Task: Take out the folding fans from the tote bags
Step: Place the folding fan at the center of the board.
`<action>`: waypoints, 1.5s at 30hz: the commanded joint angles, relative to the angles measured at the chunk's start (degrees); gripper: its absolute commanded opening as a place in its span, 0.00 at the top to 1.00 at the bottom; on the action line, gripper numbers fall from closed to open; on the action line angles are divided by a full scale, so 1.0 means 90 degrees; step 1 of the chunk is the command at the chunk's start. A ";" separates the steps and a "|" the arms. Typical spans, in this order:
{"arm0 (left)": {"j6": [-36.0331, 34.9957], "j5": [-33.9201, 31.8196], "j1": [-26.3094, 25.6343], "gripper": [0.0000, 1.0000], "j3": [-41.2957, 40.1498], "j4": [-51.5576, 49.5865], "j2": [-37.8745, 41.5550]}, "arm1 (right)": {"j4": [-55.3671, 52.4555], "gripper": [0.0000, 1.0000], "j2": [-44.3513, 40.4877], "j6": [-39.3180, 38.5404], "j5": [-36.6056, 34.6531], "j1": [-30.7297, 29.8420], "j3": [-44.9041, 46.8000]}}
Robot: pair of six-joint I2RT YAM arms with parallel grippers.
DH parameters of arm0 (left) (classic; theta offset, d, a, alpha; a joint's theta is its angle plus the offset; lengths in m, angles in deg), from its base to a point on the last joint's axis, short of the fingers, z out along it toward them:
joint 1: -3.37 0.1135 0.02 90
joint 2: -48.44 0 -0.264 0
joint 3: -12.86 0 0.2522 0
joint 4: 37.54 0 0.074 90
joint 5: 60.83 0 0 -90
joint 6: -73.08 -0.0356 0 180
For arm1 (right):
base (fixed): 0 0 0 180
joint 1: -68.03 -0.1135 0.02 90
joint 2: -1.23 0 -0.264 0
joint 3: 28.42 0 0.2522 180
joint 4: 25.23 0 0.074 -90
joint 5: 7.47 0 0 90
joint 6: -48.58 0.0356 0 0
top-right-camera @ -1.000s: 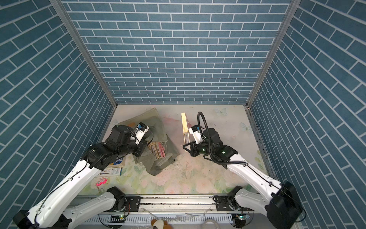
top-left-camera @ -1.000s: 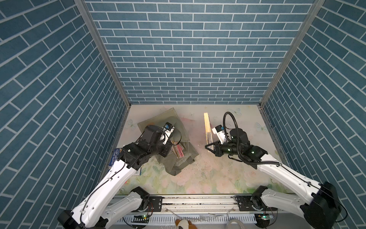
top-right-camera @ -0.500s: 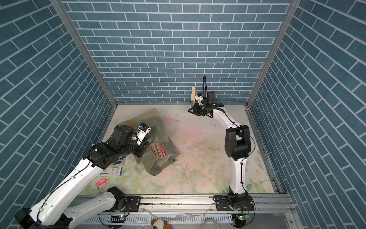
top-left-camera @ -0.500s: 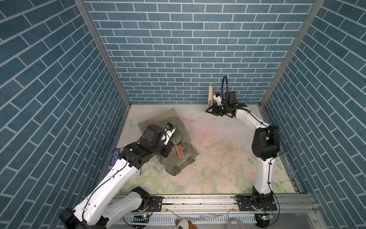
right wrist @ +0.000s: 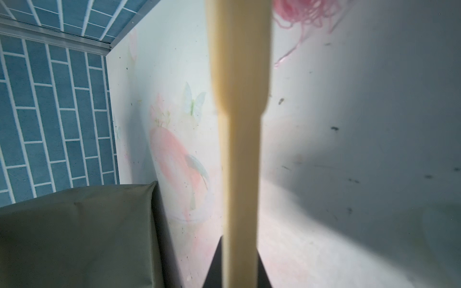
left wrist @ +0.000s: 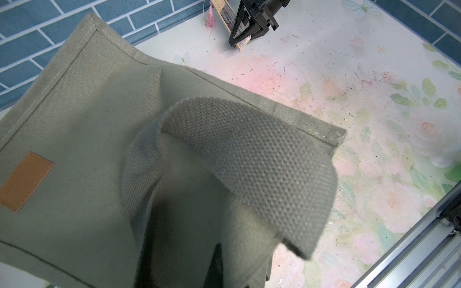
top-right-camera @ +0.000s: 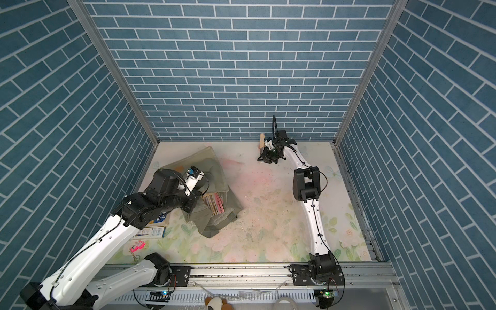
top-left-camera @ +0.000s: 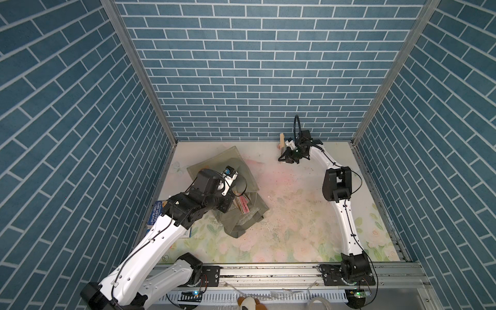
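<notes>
The worktop (top-left-camera: 295, 209) is walled on three sides and lies bare across its middle and right side. The tote bag (top-left-camera: 228, 158) sprawls toward the left wall, one corner near the back wall, with a bundle of fans (top-left-camera: 243, 204) showing in its mouth. The left tool (left wrist: 217, 264) is clenched amid lifted bag cloth. Close to the back wall, the right tool (top-left-camera: 288, 157) grips a single fan (top-left-camera: 281, 139), its long axis running toward that wall, tassel end nearest it.

You see bright, even top views, soft shadows, close folding fan (right wrist: 239, 162) blurred, tote bag (left wrist: 174, 204) fold soft.
</notes>
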 commanded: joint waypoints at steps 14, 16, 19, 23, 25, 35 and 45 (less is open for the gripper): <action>0.0005 -0.0104 0.0097 1.00 -0.0109 0.0020 -0.0029 | -0.0172 1.00 0.0717 -0.0179 0.0663 0.0141 -0.0549; 0.0012 -0.0104 0.0097 1.00 -0.0117 0.0026 -0.0033 | -0.0145 1.00 0.0733 -0.0173 0.0669 0.0148 -0.0546; 0.0010 -0.0098 0.0097 1.00 -0.0109 0.0020 -0.0041 | -0.0161 1.00 0.0797 -0.0130 0.0717 0.0149 -0.0575; 0.0010 -0.0104 0.0097 1.00 -0.0110 0.0017 -0.0042 | -0.0259 1.00 0.0796 -0.0104 0.0702 0.0149 -0.0539; 0.0008 -0.0104 0.0097 1.00 -0.0119 0.0020 -0.0034 | -0.0372 0.90 0.0763 -0.0115 0.0548 0.0143 -0.0536; -0.0004 -0.0065 0.0097 1.00 -0.0139 0.0024 -0.0031 | -0.0806 0.68 0.0388 -0.0306 -0.0354 0.0149 -0.0331; -0.0001 -0.0094 0.0097 1.00 -0.0129 0.0018 -0.0018 | -0.0907 0.55 -0.0206 -0.0475 -0.1405 0.0135 0.0066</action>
